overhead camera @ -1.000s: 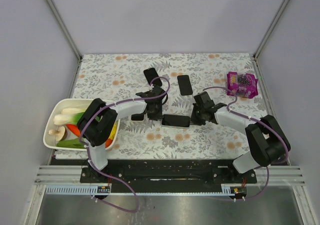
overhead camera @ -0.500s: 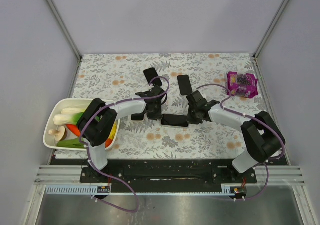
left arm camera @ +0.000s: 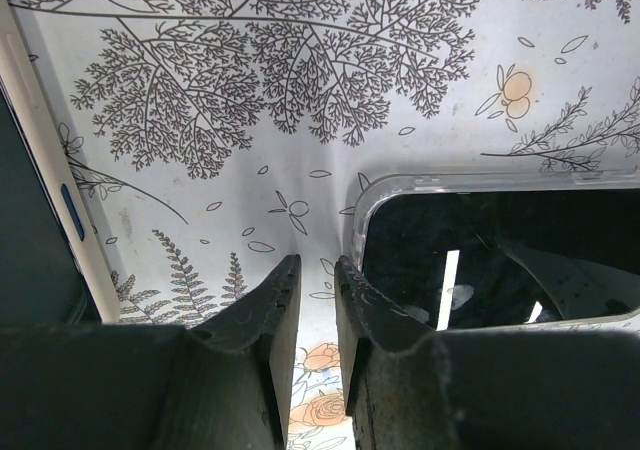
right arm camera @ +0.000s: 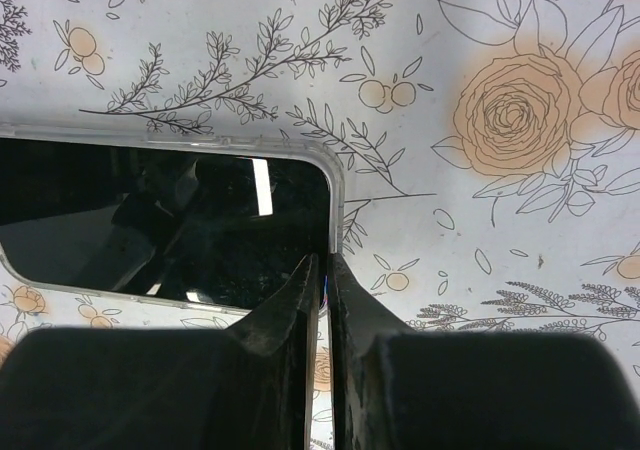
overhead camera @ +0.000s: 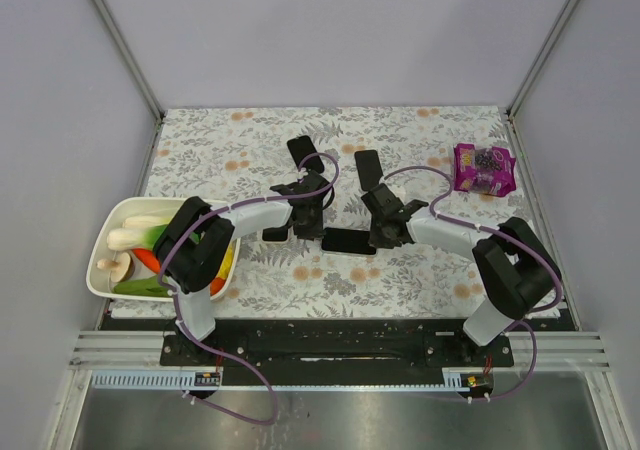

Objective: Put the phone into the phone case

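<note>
A black phone (overhead camera: 350,241) lies flat mid-table inside a clear phone case. In the left wrist view the case rim (left arm camera: 360,210) curves round the phone's dark screen (left arm camera: 480,260). My left gripper (overhead camera: 312,222) sits just off the phone's left end, its jaws (left arm camera: 315,262) nearly together with only tablecloth between them. My right gripper (overhead camera: 383,232) is at the phone's right end. Its jaws (right arm camera: 322,258) are shut, with the tips over the case's right rim (right arm camera: 335,185) beside the screen (right arm camera: 150,210).
Two more black phones (overhead camera: 303,153) (overhead camera: 368,168) lie further back. A white-edged dark device (overhead camera: 275,235) lies left of my left gripper, also in the left wrist view (left arm camera: 40,220). A white basin (overhead camera: 105,232) of vegetables stands at the left, a purple packet (overhead camera: 484,168) at the back right.
My right gripper has moved left, from clear of the phone to its right end. The phone has slid slightly left. The left gripper has hardly moved.
</note>
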Tool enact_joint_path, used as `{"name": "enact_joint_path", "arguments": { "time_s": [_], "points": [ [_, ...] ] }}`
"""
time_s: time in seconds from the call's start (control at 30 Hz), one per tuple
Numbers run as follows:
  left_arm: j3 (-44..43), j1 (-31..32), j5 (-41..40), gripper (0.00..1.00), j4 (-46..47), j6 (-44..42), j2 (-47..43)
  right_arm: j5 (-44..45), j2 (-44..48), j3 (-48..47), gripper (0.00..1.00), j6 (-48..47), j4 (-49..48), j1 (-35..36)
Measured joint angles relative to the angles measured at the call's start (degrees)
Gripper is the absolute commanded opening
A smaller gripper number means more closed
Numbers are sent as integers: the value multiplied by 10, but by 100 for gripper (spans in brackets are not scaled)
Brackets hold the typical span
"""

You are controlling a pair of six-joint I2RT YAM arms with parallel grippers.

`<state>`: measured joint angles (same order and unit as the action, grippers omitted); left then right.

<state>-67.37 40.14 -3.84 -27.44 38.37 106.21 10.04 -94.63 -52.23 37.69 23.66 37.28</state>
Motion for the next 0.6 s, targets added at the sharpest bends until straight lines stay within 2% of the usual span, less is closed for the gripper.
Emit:
{"name": "enact_joint_path", "arguments": {
  "time_s": [0.13,0.2,0.4,0.6],
  "points": [
    [0,0,0,25,0,0,0,12,-2,0,2,-1,0,7],
    [0,0,0,25,0,0,0,15,-2,0,6,-1,0,8],
    [0,0,0,26,0,0,0,23,2,0,29,-1,0,12],
    [0,0,-1,26,0,0,-1,1,19,-5,39,-3,-7,5]
  ]
}}
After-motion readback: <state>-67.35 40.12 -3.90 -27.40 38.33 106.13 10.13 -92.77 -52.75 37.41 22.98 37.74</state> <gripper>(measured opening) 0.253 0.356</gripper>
